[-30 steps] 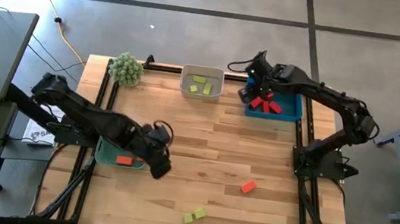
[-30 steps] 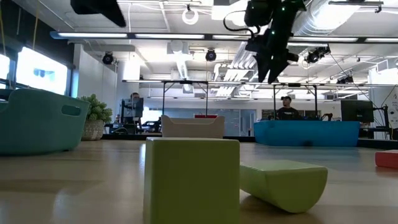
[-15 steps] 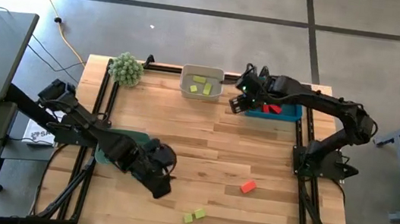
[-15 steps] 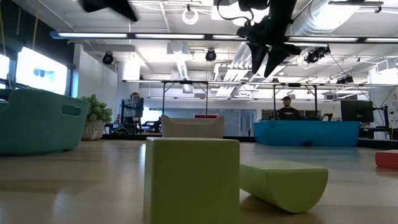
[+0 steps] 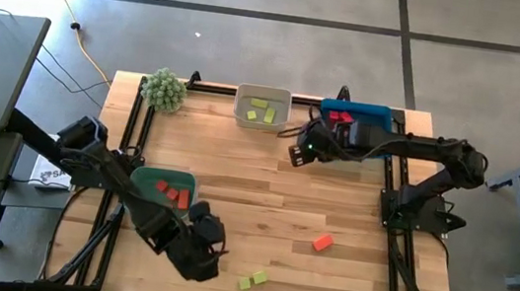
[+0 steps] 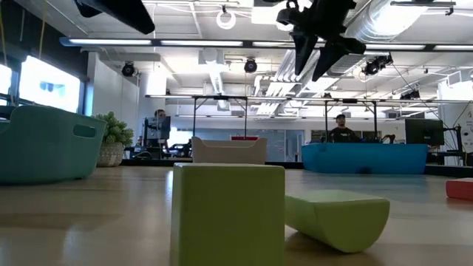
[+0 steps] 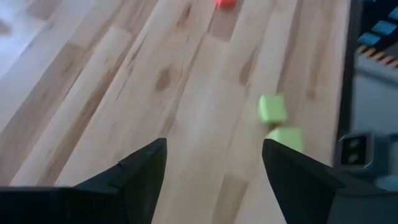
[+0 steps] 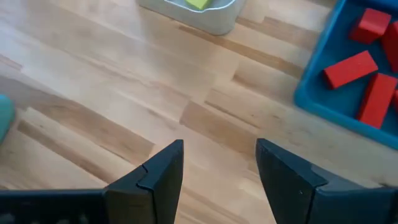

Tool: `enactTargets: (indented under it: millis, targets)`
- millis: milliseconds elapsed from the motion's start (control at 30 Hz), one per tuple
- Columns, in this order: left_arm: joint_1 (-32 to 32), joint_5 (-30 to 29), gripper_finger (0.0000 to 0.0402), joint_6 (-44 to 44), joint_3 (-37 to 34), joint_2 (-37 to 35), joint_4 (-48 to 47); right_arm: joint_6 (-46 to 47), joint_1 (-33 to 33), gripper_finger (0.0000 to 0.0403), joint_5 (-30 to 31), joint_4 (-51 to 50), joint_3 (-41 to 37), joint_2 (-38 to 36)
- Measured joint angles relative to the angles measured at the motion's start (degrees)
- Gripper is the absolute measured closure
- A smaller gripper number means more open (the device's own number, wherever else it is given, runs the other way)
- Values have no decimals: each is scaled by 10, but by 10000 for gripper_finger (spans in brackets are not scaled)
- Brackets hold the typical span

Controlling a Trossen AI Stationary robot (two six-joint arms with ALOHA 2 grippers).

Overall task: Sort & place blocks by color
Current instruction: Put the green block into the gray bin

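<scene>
Two yellow-green blocks (image 5: pixel 251 280) lie on the table near its near edge, large in the low view (image 6: pixel 228 214) and ahead of my open left gripper (image 7: pixel 214 155) in its wrist view (image 7: pixel 272 107). That gripper (image 5: pixel 204 255) hovers just left of them. One orange block (image 5: pixel 323 242) lies on the table to the right. My right gripper (image 5: pixel 299 152) is open and empty above the table, left of the blue tray (image 5: pixel 380 114) of dark red blocks (image 8: pixel 350 67). More orange blocks (image 5: pixel 172 192) rest in the green tray (image 5: pixel 148 180).
A grey tray (image 5: pixel 261 118) with yellow-green blocks stands at the far edge, beside the blue tray. A fuzzy green plant (image 5: pixel 163 89) sits at the far left corner. Bare wood lies between the grippers. People stand in the room beyond the table (image 6: pixel 341 129).
My left gripper has swung from just right of the green tray toward the table's near edge and right, closing on the yellow-green blocks. My right gripper has left the blue tray, moving left and toward the near edge over the bare table.
</scene>
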Motion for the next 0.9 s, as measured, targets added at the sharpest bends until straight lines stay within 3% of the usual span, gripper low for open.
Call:
enactTargets:
  millis: [367,900]
  targets:
    - [-36,-35,147,-3,0,55,48,92,66,215,50,1,0,0]
    - [-36,-50,147,7,0,132,189,92,83,215,67,13,0,0]
